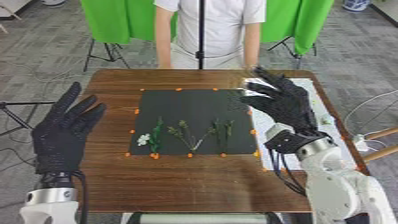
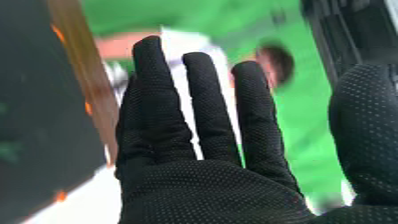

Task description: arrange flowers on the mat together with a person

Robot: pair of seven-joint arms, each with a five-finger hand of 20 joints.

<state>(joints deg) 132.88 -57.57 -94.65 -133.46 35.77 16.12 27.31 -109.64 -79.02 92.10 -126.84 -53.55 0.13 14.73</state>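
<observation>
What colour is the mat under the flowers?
Dark grey, near black, seen best in the head view: mat.

Head view: one, set high at the robot's head, looking forward and steeply down. Middling range; takes in the tabletop (image 1: 178,187), dark mat (image 1: 191,100), white sheet (image 1: 305,86), left hand (image 1: 60,135), right hand (image 1: 282,107), grey floor (image 1: 44,65) and, beyond the far edge, green cloth (image 1: 311,25).

Right wrist view: one, carried on the right arm, looking along its own hand (image 2: 213,195) from very close, outward past the tabletop's edge to the cloth. Turned askew, I'd say: that edge runs steeply through it.

Shared by both: right hand, part of the mat with its orange marks (image 1: 179,89), some white sheet, a strip of tabletop, green cloth.
</observation>
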